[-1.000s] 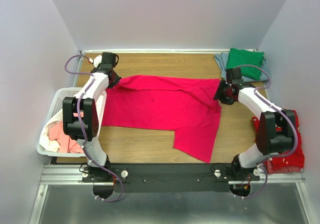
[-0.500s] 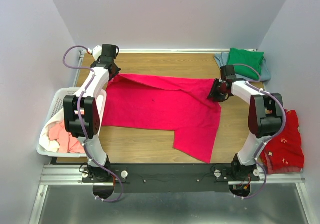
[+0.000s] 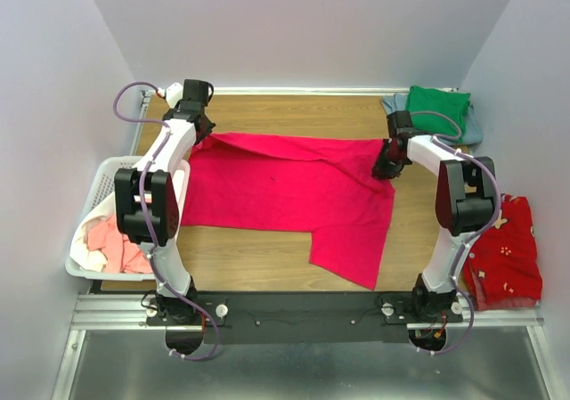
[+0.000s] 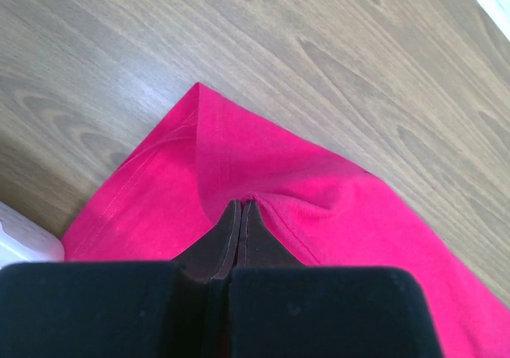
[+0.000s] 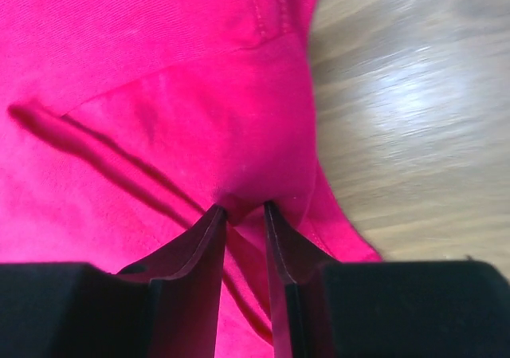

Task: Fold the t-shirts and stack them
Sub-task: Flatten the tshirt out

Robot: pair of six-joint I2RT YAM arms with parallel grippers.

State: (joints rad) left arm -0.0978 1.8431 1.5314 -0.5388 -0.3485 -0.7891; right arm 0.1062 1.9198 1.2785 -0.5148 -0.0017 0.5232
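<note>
A crimson-pink t-shirt (image 3: 294,195) lies spread across the wooden table. My left gripper (image 3: 198,138) is at its far left corner, shut on a fold of the cloth (image 4: 239,167); in the left wrist view the fingertips (image 4: 231,222) meet on the fabric. My right gripper (image 3: 385,168) is at the shirt's far right edge, with its jaws part open around a bunched ridge of the cloth (image 5: 239,151). A green t-shirt (image 3: 436,110) lies folded on a grey-blue one (image 3: 390,106) at the far right corner.
A white lattice basket (image 3: 96,186) stands off the table's left edge and holds a salmon-pink shirt (image 3: 114,244) and a white shirt (image 3: 85,259). A red patterned cloth (image 3: 503,257) lies at the near right. Walls enclose the table.
The right arm's elbow has swung up and inward, and its gripper has shifted slightly inward and down onto the shirt's edge. The left gripper has moved slightly back, still on the corner.
</note>
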